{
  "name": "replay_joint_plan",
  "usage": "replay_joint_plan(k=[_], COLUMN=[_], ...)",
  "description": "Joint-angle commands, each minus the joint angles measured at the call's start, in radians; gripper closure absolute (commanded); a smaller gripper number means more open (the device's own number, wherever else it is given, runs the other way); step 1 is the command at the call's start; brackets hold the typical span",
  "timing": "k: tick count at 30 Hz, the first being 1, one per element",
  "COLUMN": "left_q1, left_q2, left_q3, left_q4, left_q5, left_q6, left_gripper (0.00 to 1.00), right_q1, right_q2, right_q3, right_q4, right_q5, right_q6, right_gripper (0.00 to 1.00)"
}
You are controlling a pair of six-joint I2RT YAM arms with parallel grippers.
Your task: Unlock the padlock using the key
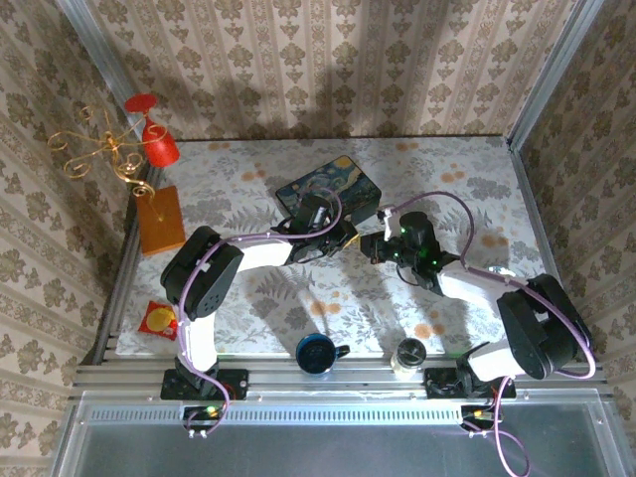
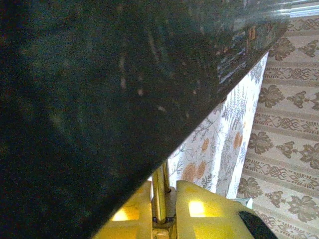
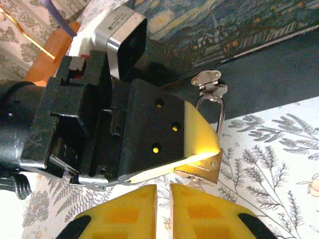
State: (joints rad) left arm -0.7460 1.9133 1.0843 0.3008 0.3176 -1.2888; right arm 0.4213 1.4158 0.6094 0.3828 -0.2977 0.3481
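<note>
The right gripper [image 3: 163, 191] has its yellow fingers nearly together with a thin slit between them; whether the key sits in that slit cannot be told. Just beyond its tips is the padlock [image 3: 205, 167], its brassy body clamped by the left gripper [image 2: 163, 201] and its silvery shackle looped through the clasp [image 3: 209, 82] of the painted tin [image 3: 259, 74]. The step in hand appears to be working the key at the lock's underside. The next move likely calls for a steady twist against the left gripper's firm hold.

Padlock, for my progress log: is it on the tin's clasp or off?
On: the padlock's shackle hangs through the tin's clasp; locked or not, cannot tell.
</note>
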Motion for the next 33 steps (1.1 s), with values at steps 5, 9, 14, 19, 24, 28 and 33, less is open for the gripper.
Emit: replay_joint_plan(k=[5,9,14,19,24,28,33], left_q1=[0.007,0.006,0.006,0.005,0.006,0.006,0.01], left_q2=[-0.021,-0.015,-0.008,0.024,0.003,-0.04,-0.069], left_q3=[-0.037,-0.045,-0.053,-0.041,-0.014,0.027,0.104], left_q4=[0.24,0.281,0.297,0.316,0.172,-0.039,-0.302], left_q5=[0.001,-0.013,-0.022,0.003,0.007,0.003,0.031], left_q6=[0.05,0.098,0.092,0.024,0.023,0.016,-0.043], left_gripper=[1.0,1.0,1.0,1.0,1.0,1.0,1.0], right_q1=[-0.097,-0.156,-0.171,-0.16,-0.032,0.043,0.053], right_q2=[0.082,0.106,0.134,0.126,-0.008,-0.061,-0.068], right_q3=[0.051,-0.016,0.0,0.016,0.053,0.07,0.092], right_q4=[-0.037,0.176,0.211,0.19,-0.127,-0.235,-0.286], right_q5=[-0.202,-0.326,-0.365,-0.346,-0.033,0.161,0.196], right_q6=[0.232,0.438,0.528,0.454,0.104,-0.066,-0.188], right_gripper=[0.82,0.79,0.75,0.75,0.73,0.74,0.74])
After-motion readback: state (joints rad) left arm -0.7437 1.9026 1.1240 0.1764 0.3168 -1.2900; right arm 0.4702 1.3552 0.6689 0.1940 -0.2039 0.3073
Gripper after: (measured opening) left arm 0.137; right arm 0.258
